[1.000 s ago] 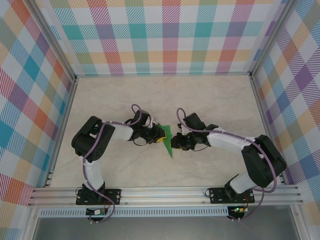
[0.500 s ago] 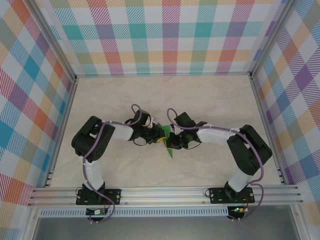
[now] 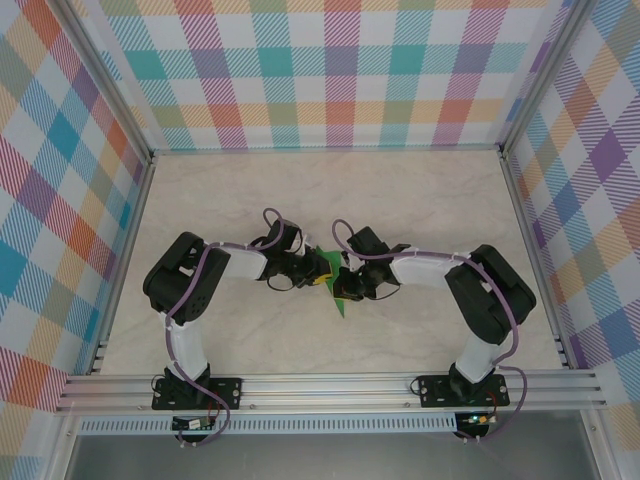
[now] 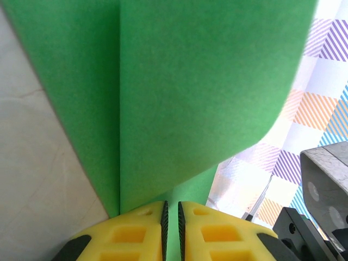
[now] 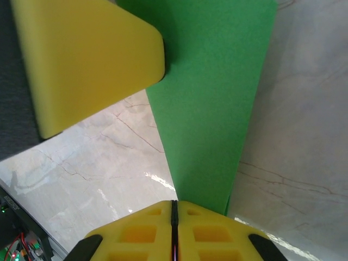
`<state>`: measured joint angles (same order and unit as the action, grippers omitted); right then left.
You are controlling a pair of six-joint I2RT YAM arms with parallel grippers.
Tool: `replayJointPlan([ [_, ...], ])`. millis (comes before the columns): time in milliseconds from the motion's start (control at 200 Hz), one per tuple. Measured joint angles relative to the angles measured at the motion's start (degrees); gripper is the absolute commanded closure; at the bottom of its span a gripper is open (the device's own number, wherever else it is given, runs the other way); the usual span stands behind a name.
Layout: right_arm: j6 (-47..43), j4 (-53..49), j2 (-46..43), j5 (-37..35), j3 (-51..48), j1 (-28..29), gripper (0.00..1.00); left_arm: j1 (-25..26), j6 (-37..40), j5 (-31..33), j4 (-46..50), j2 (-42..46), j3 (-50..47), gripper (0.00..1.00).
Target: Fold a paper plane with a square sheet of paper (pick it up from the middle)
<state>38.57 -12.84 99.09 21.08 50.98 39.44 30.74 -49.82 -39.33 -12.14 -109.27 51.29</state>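
The paper (image 3: 340, 302) lies on the table at the centre of the top view, between and under the 2 pincers. It is folded into a narrow green strip. Its long axis runs nearly up and down the frame, and its pointed end leans toward the lower right. The left pincer (image 3: 320, 276) reaches it from the left of the frame and the right pincer (image 3: 346, 285) from the right. They meet at about the strip's mid-length, almost touching each other, so neither arm is clearly nearer.

In the left wrist view, the left pincer (image 4: 171, 217) is closed to a thin slit with green showing inside it. It presses down on the paper (image 4: 201, 81), which runs straight away from the tips toward the top of the frame. A crease line runs left of centre.

In the right wrist view, the right pincer (image 5: 174, 213) is shut tight, with only a hairline between the pads. The paper (image 5: 215, 92) narrows down into its tips just right of that line, so it looks to be pressing on the narrow end from above. A yellow finger (image 5: 87, 60) of the left pincer lies against the strip at the upper left.

I judge that the coming move turns on this opposed pressing. Both pincers press on the paper from above, so any pull or twist by one acts straight on the paper under the other.
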Motion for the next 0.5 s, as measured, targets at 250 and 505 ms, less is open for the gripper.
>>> replayJointPlan([
  [250,0.0,1.0,0.7,0.0,-0.7,0.0,0.90,0.0,0.0,0.3,0.6,-0.1,0.3,0.85],
  [505,0.0,1.2,0.7,0.4,-0.6,0.0,0.91,0.0,0.0,0.4,1.4,-0.2,0.7,0.85],
])
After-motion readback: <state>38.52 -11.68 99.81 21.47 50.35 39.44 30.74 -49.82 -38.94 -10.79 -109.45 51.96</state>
